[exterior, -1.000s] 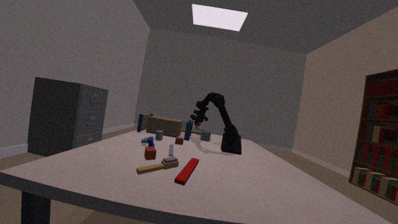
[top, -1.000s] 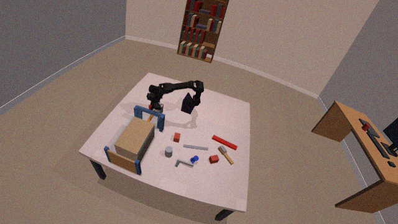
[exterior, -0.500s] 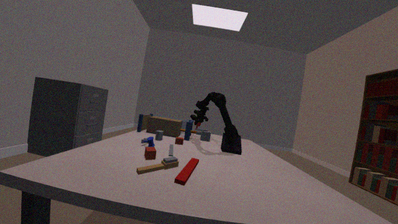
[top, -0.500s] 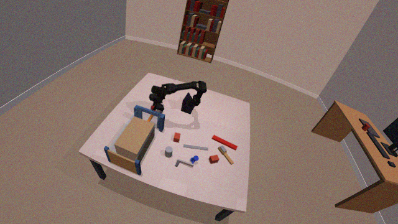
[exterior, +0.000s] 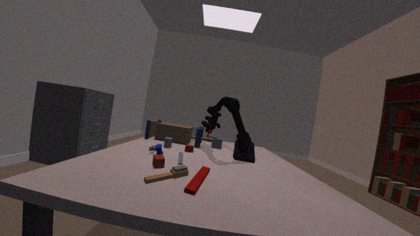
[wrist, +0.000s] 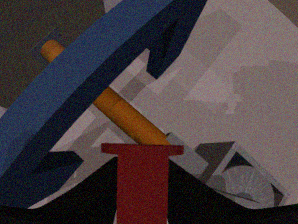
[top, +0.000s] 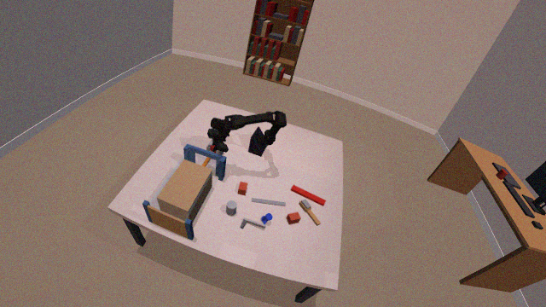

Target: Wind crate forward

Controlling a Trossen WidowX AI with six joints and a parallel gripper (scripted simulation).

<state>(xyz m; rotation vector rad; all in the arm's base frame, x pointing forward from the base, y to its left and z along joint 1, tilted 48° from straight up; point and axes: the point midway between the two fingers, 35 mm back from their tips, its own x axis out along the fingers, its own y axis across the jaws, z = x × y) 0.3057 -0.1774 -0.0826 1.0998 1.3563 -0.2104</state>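
The brown crate (top: 185, 183) (exterior: 173, 132) sits flat in the cubby, with a gap between its front and the blue steel frame (top: 203, 153) (exterior: 197, 136) (wrist: 82, 75). An orange strap (top: 206, 162) (wrist: 127, 117) runs under the frame's top bar to the grey winch (exterior: 216, 143) (wrist: 245, 184). My gripper (top: 212, 147) (exterior: 210, 130) (wrist: 140, 164) is shut on the red winch handle (wrist: 142, 192), above the strap and beside the winch, near the frame. The handle's lower end and square key are hidden in the wrist view. I cannot see the key in the winch.
On the bench (top: 299, 256) lie two red blocks (top: 242, 188) (top: 293, 217), a grey cylinder (top: 231, 208), a grey bar (top: 269, 201), a red bar (top: 308, 194), a hammer (top: 310, 212), and a blue-ended grey tool (top: 267, 218). The frame's posts stand close to the gripper.
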